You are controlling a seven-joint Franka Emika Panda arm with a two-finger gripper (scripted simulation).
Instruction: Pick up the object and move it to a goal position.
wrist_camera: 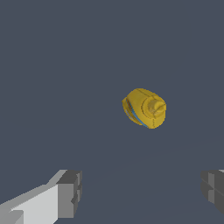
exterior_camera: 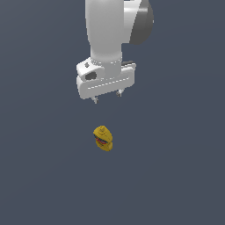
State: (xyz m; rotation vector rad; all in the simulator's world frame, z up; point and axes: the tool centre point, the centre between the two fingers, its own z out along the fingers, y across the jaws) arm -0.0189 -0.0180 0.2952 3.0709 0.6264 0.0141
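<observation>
A small yellow mustard bottle [exterior_camera: 103, 138] with a yellow cap and a blue-and-red label stands on the dark grey floor, low in the middle of the exterior view. My gripper [exterior_camera: 107, 97] hangs open and empty well above it, with only the two short fingertips showing below the white hand. In the wrist view the bottle [wrist_camera: 145, 108] is seen from above, cap up, lying beyond the gripper [wrist_camera: 142, 194] and apart from it. The two grey fingers [wrist_camera: 70, 192] stand wide apart, nothing between them.
The floor [exterior_camera: 176, 176] is a plain dark grey surface all around the bottle. The white arm reaches down from the top of the exterior view.
</observation>
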